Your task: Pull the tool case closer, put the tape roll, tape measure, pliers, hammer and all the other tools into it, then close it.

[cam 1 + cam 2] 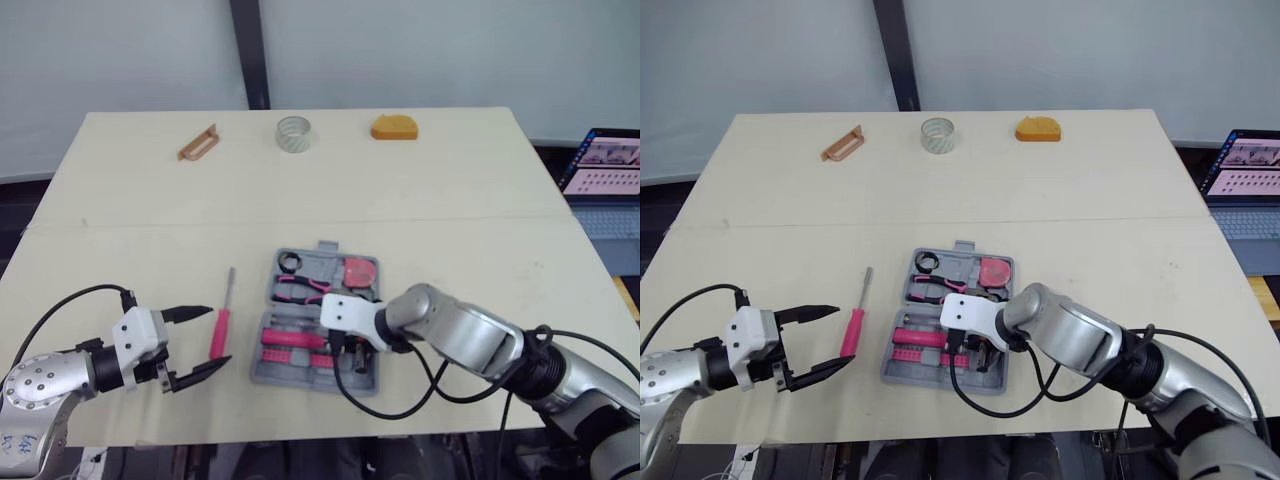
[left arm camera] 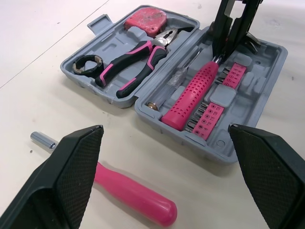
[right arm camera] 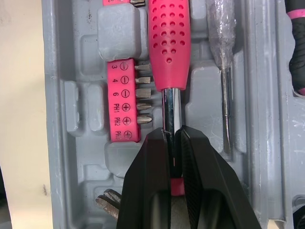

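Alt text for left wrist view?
The open left gripper faces a pink-handled screwdriver lying on the table beside the open grey tool case. Inside are pliers, a tape measure and a pink-handled tool gripped by the right gripper.

Pale table (image 1: 450, 180), open grey tool case (image 2: 257, 76), pink screwdriver (image 1: 221, 330), tape roll (image 1: 294, 133), orange object (image 1: 394, 127), brown piece (image 1: 197, 143)

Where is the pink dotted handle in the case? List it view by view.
Left eye view: pink dotted handle in the tool case's nearer half.
Right eye view: handle, same spot.
Left wrist view: handle in the case, beside the pink bit strip.
Right wrist view: handle just beyond the right gripper, which clamps its shaft.
Shared landmark: the bit strip.
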Tool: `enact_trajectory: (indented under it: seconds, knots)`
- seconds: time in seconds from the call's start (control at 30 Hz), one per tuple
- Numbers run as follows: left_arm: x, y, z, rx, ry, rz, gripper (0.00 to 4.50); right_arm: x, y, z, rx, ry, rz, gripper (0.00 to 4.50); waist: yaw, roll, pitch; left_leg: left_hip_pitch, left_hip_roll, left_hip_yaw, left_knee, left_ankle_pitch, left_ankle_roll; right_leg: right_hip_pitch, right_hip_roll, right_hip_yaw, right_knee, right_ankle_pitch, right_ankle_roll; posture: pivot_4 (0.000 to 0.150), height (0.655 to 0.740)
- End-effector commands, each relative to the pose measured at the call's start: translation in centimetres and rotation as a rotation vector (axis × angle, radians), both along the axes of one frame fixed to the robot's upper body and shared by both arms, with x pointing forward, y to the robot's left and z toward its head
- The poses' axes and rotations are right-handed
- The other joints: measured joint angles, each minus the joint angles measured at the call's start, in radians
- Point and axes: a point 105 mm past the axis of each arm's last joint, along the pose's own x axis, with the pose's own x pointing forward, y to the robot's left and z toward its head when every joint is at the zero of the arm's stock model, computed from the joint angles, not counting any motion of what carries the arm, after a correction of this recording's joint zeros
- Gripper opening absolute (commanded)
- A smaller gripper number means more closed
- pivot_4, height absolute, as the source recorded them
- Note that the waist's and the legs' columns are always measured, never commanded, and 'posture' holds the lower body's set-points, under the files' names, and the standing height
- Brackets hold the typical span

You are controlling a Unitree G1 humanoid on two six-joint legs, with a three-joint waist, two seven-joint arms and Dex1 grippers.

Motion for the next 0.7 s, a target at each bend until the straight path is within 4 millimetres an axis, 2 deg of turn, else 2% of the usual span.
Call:
enact_trajectory:
  seconds: [0.03,0.4,0.43,0.53,0.67,0.7]
  knots:
    - [0.0,-0.3,0.3,0.007,-0.019,-0.02,4.5,0.0,0.1,0.6,0.016,-0.022,0.01,0.04,0.0,0.0,0.0,0.0,0.0,0.0,0.0,0.0,0.0,0.0,0.0,0.0,0.0,0.0,0.0,0.15,0.74]
    - [0.0,-0.3,0.3,0.009,-0.021,-0.023,4.5,0.0,0.1,0.8,0.026,-0.018,0.006,0.04,0.0,0.0,0.0,0.0,0.0,0.0,0.0,0.0,0.0,0.0,0.0,0.0,0.0,0.0,0.0,0.15,0.74]
    - [0.0,-0.3,0.3,0.009,-0.021,-0.023,4.5,-0.1,0.1,0.9,0.029,-0.015,0.012,0.94,0.0,0.0,0.0,0.0,0.0,0.0,0.0,0.0,0.0,0.0,0.0,0.0,0.0,0.0,0.0,0.15,0.74]
    - [0.0,-0.3,0.3,0.008,-0.019,-0.023,4.5,-0.5,-0.1,1.5,0.041,-0.008,0.025,2.26,0.0,0.0,0.0,0.0,0.0,0.0,0.0,0.0,0.0,0.0,0.0,0.0,0.0,0.0,0.0,0.15,0.74]
    - [-0.1,-0.3,0.2,0.004,-0.014,-0.02,4.5,-1.0,-0.4,3.2,0.084,-0.006,0.039,4.37,0.001,0.0,0.0,0.0,0.0,0.0,0.0,0.0,0.0,0.0,0.0,0.0,0.0,0.0,0.0,0.15,0.74]
    - [-0.1,-0.3,0.2,0.004,-0.014,-0.02,4.5,-1.1,-0.4,3.6,0.095,-0.004,0.042,4.45,0.002,0.0,0.0,0.0,0.0,0.0,0.0,0.0,0.0,0.0,0.0,0.0,0.0,0.0,0.0,0.15,0.74]
